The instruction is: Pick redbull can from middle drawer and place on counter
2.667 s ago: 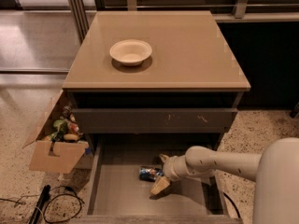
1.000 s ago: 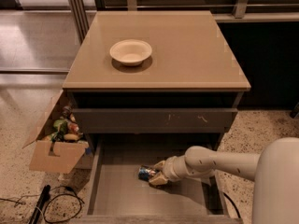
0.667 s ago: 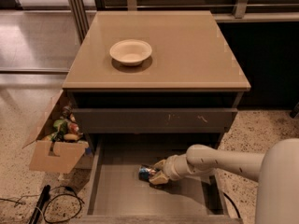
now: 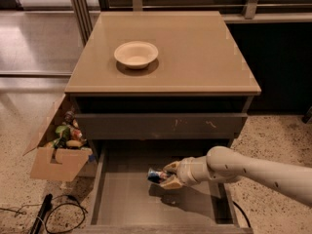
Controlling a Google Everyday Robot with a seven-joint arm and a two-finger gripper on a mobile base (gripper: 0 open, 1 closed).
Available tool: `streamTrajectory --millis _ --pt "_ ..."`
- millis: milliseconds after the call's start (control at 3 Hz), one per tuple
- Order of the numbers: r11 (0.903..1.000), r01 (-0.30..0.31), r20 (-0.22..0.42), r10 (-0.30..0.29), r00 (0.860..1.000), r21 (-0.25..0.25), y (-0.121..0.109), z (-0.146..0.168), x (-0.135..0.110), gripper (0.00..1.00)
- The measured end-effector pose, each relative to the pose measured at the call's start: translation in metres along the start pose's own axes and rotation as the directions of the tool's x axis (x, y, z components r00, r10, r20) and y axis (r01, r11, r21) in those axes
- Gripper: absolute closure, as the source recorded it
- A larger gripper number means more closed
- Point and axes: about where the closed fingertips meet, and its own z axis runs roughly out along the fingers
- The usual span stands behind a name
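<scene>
Glossy, smooth tan counter (image 4: pixel 195 52) at 12 o'clock. Matt grey-brown middle drawer (image 4: pixel 126 199) at 6 o'clock; inside, smooth cream plastic gripper (image 4: pixel 168 175) clasping shiny metal redbull can (image 4: pixel 155 175). Matt cardboard box (image 4: pixel 56 164) at 8 o'clock.

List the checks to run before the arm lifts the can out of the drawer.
1. Grip: gripper is inside the middle drawer, fingers either side of the redbull can and shut on it: ok.
2. Can clear of the drawer floor: ok.
3. Drawer pulled out far enough for a lift: looks ok.
4. Upper drawer front shut, out of the path: ok.
5. Landing spot on the counter: ok, bare surface right of the bowl.
</scene>
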Motion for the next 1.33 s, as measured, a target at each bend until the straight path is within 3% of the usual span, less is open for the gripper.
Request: streamTrajectory --millis 333,667,1000,1333 --pt "0.9972 0.070 0.006 -0.071 0.997 0.024 0.001 -0.038 -0.028 1.00" --pt "0.9903 0.128 -0.006 -0.128 0.992 0.053 -0.018 -0.086 -0.063 1.00" --pt "0.9755 0.188 -0.044 -0.184 0.982 0.115 -0.042 -0.148 -0.106 1.00" --pt "0.9755 0.188 -0.044 -0.184 0.982 0.115 -0.042 -0.148 -0.106 1.00"
